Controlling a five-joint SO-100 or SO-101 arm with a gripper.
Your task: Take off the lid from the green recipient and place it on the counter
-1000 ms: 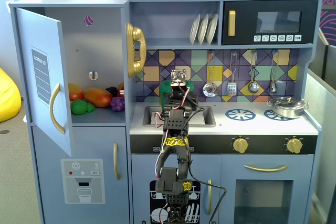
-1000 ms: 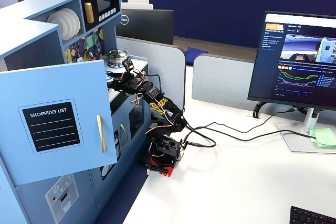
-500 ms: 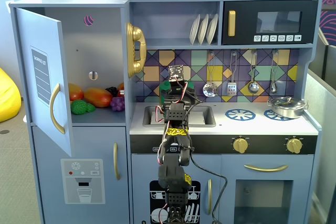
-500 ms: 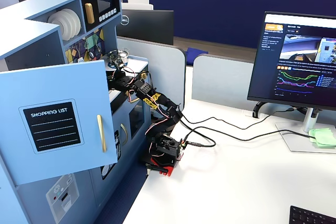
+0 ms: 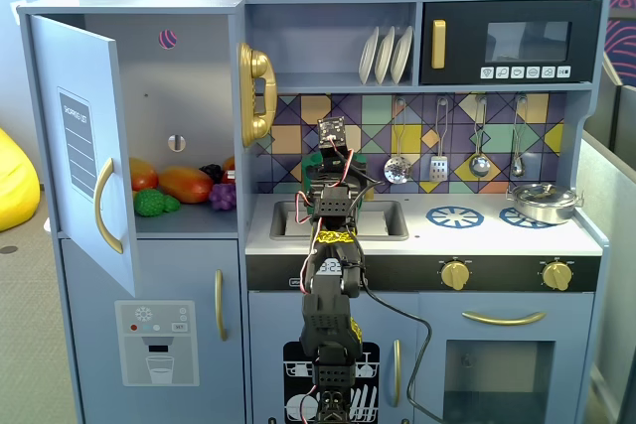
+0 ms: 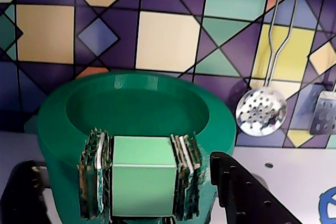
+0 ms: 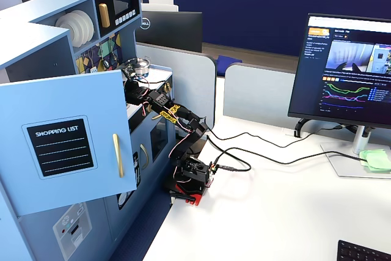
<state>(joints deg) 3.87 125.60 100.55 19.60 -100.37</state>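
We see the pincer (image 6: 123,160) best in the wrist view. Its two black fingers (image 6: 239,192) come up from the bottom of that view, one on each side of the green recipient (image 6: 58,145). They are spread wide and hold nothing. We cannot tell if they touch the green sides.

The green recipient stands on the white counter (image 6: 294,171), right up against the tiled wall (image 6: 168,40). It has a ribbed strip on the front with a pale green square in it. Its top looks like a sunken green dish. We cannot see a knob there, so we cannot tell the lid apart from the rim. A holey spoon (image 6: 261,111) hangs on the wall to its right.

In a fixed view from the front, the arm (image 5: 328,285) stands straight up in front of the toy kitchen and leans in over the sink (image 5: 383,217). The arm hides nearly all of the green recipient here. This view shows more of the kitchen: a steel pot (image 5: 542,203) far off to the right on the counter and white plates (image 5: 386,55) on the shelf above.

In a fixed view from the side, we see the arm's base (image 7: 192,181) sitting on a white desk (image 7: 293,212). The arm stretches out long and low to the left, into the kitchen. A screen (image 7: 348,71) stands on the desk to the right.
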